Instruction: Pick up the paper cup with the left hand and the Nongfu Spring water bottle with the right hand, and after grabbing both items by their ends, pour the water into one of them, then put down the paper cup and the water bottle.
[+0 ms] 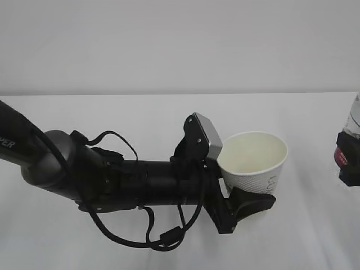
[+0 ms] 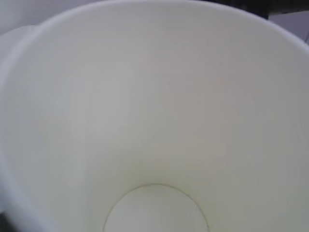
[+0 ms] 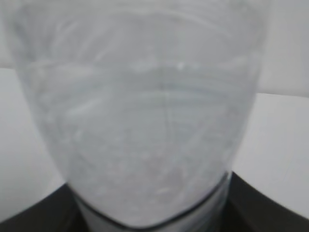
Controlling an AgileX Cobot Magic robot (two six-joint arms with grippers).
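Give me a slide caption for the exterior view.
Left gripper holds the empty cup tilted above the table; right gripper holds the bottle at the frame edge.

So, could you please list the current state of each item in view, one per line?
White tapered paper cup: held off the table, tilted, mouth open, empty and dry inside.
Clear plastic water bottle with red label: gripped at the frame's right edge, water visible inside.
Left claw: shut on the cup.
Right claw: shut on the bottle.
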